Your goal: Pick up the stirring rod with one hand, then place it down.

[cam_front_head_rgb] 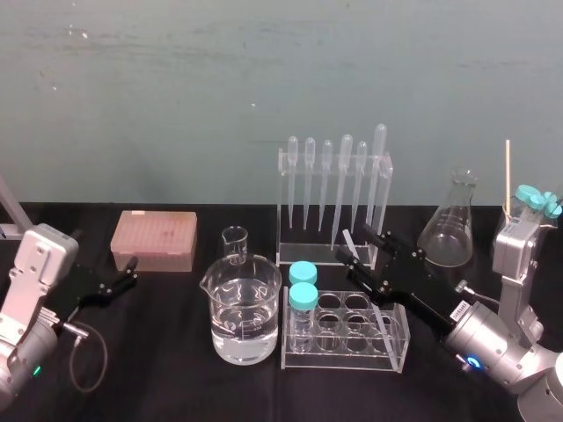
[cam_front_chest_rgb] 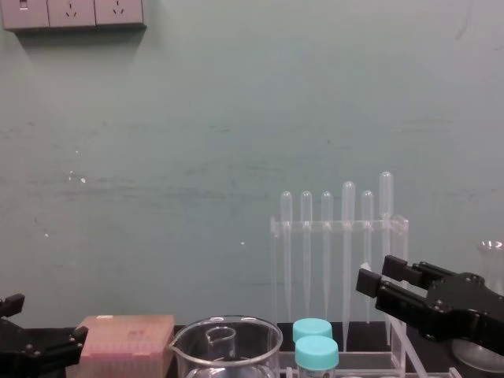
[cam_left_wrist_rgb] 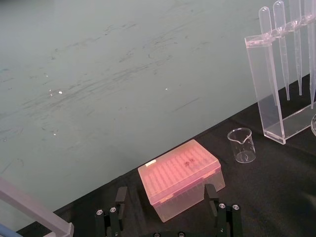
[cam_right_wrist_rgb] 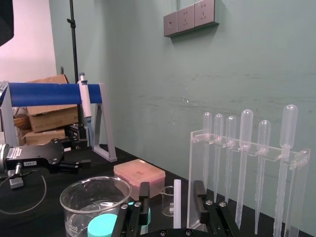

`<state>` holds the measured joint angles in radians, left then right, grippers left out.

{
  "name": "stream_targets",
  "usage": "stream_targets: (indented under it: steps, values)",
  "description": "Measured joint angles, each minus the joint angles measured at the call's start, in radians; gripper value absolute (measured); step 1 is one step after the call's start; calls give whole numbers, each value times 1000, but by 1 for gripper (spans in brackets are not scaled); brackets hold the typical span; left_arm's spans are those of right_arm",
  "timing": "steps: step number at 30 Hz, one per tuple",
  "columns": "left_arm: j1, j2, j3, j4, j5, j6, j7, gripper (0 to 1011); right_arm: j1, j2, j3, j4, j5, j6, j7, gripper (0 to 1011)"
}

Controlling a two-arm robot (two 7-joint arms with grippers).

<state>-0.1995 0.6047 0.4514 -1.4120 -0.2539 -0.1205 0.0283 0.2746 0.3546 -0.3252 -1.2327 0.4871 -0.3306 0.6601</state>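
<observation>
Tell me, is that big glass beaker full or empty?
Partly full: the beaker holds clear liquid in its lower part, well below the rim.

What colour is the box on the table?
The box is pink; the left wrist view shows it best.

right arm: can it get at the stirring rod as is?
Likely yes. The right tool straddles the stirring rod above the test tube rack. It is open, with a gap on either side of the rod and nothing else in between. Closing should catch it.
</observation>
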Motion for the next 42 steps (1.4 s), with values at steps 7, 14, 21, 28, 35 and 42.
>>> stream_targets:
  steps: [7, 14, 21, 28, 35, 42]
  values:
    - [0, 0, 0, 0, 0, 0, 0, 1000, 0, 0, 0, 0, 0, 0, 0, 768]
    - [0, 0, 0, 0, 0, 0, 0, 1000, 0, 0, 0, 0, 0, 0, 0, 961]
    - [0, 0, 0, 0, 0, 0, 0, 1000, -4, 0, 9, -26, -4, -18, -25, 1000]
    - [0, 0, 0, 0, 0, 0, 0, 1000, -32, -9, 71, -90, -33, -54, -133, 1000]
    - [0, 0, 0, 0, 0, 0, 0, 1000, -84, -12, 142, -143, -61, 18, -265, 1000]
    - [0, 0, 0, 0, 0, 0, 0, 1000, -161, 1, 186, -172, -70, 201, -355, 1000]
